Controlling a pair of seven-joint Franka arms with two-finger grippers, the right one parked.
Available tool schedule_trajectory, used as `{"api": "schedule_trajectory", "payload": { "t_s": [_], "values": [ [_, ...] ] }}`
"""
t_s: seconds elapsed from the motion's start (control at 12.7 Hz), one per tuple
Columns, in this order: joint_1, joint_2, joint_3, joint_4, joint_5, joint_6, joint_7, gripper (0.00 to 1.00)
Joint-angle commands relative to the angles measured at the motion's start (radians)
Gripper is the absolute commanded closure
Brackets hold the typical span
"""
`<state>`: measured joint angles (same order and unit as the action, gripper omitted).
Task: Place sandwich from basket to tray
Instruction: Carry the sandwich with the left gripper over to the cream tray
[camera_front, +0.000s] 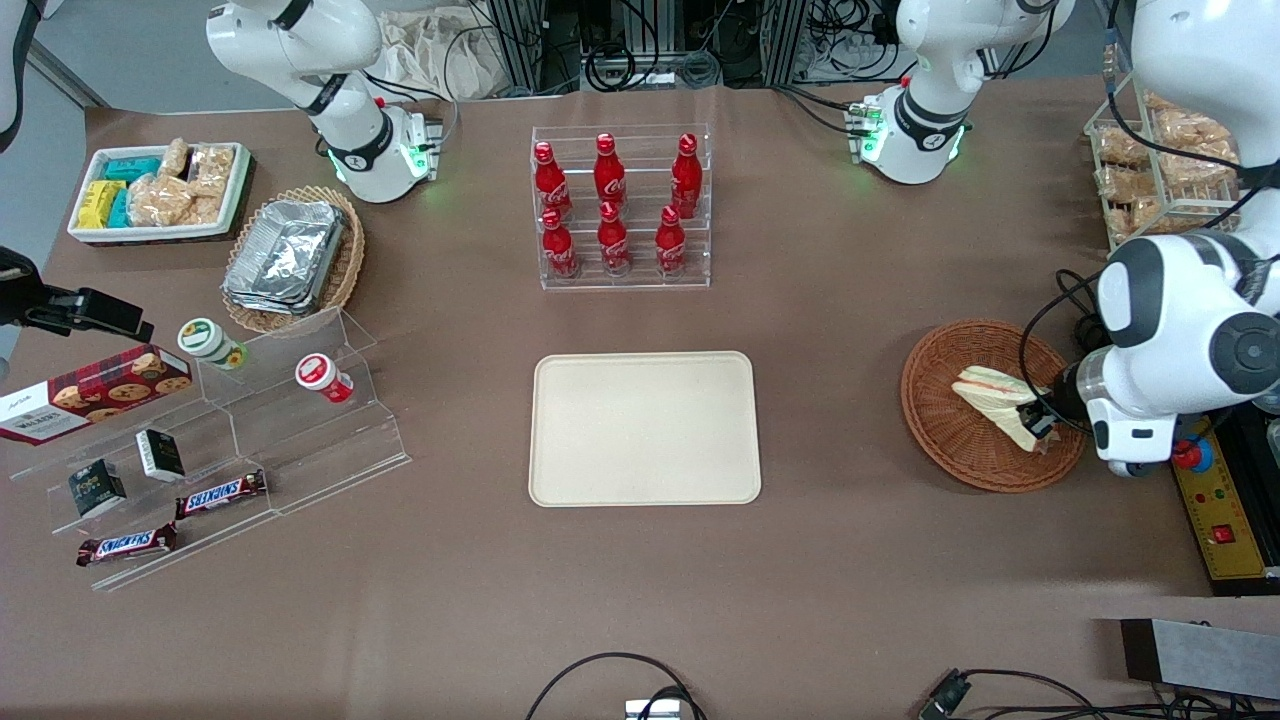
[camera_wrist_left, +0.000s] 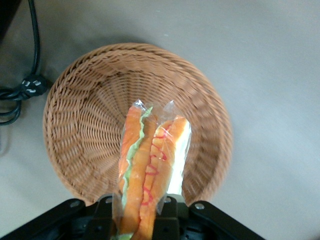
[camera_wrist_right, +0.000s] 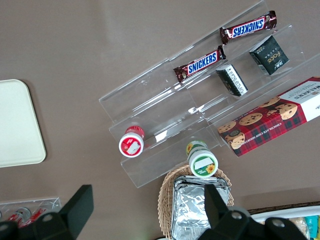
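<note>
The sandwich (camera_front: 995, 402), a wrapped wedge with cream bread and orange and green filling at its cut edge, is over the round reddish-brown wicker basket (camera_front: 940, 430) at the working arm's end of the table. My gripper (camera_front: 1040, 418) is shut on the sandwich's end nearer the arm. In the left wrist view the sandwich (camera_wrist_left: 152, 165) stands edge-on between my gripper's (camera_wrist_left: 138, 212) black fingers (camera_wrist_left: 172, 220), with the basket (camera_wrist_left: 90, 120) beneath it. The beige rectangular tray (camera_front: 645, 428) lies in the middle of the table with nothing on it.
A clear rack of red cola bottles (camera_front: 620, 205) stands farther from the front camera than the tray. Toward the parked arm's end are an acrylic step shelf with snack bars and cups (camera_front: 200, 440), a tan basket of foil trays (camera_front: 290, 255) and a white snack bin (camera_front: 160, 190). A control box (camera_front: 1225, 510) sits beside the basket.
</note>
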<state>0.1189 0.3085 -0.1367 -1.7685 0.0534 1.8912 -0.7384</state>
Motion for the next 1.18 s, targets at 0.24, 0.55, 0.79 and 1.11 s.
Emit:
{"api": "schedule_trajectory", "payload": {
  "t_s": [0.24, 0.55, 0.79, 1.11],
  "values": [
    [-0.012, 0.082, -0.255, 0.325, 0.008, -0.218, 0.142, 1.0],
    [-0.066, 0.237, -0.475, 0.356, 0.089, -0.199, 0.131, 1.0],
    [-0.183, 0.38, -0.472, 0.386, 0.161, -0.089, 0.081, 1.0],
    [-0.291, 0.504, -0.42, 0.391, 0.227, -0.004, -0.008, 1.0]
  ]
}}
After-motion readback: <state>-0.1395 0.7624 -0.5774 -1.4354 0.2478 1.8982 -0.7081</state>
